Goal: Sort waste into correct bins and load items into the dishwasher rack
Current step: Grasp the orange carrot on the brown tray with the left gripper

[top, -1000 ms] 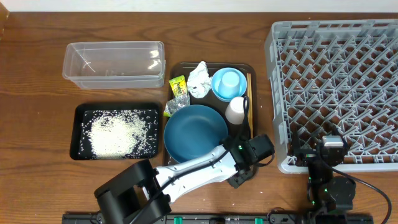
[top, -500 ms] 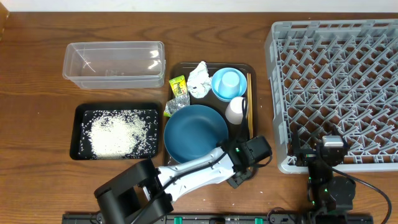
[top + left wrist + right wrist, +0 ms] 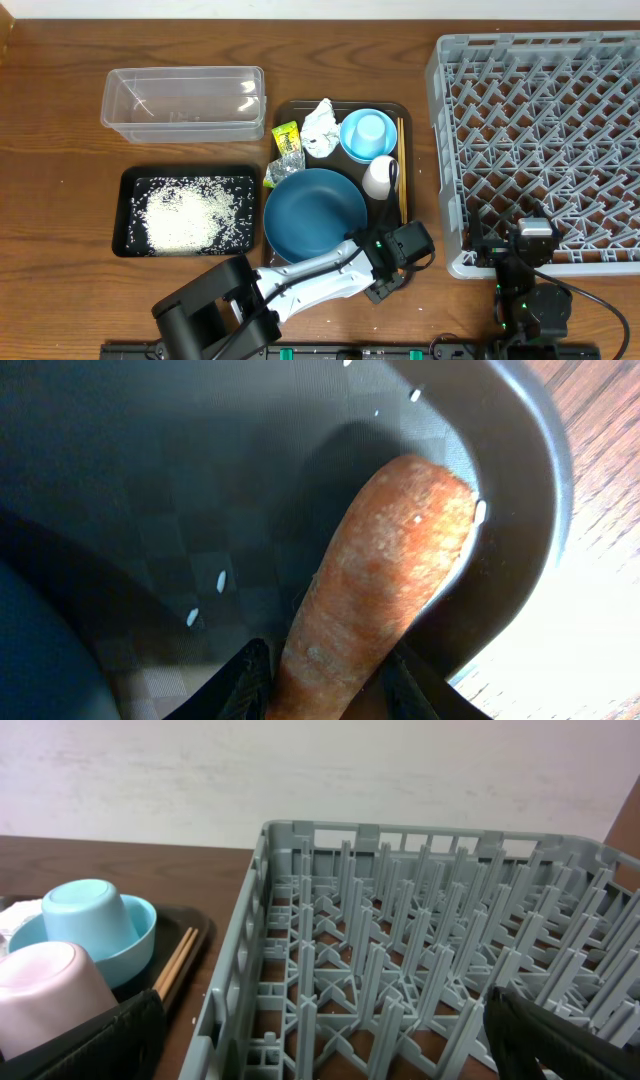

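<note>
Small orange-brown sausage (image 3: 378,570), flecked with rice grains (image 3: 480,512), lies in a corner of the dark tray (image 3: 515,470), between the open left fingers (image 3: 248,678).

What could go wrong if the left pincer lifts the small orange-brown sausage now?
The left pincer is around only one end of the small orange-brown sausage and hasn't gripped it yet, so it might pivot or slip out. The sausage sits against the raised rim of the dark brown serving tray; lifting could snag there.

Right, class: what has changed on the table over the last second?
The left hand, with the sausage between its fingers, moved slightly down. The plate, bowl, cup, rack and right hand stayed as they were.
</note>
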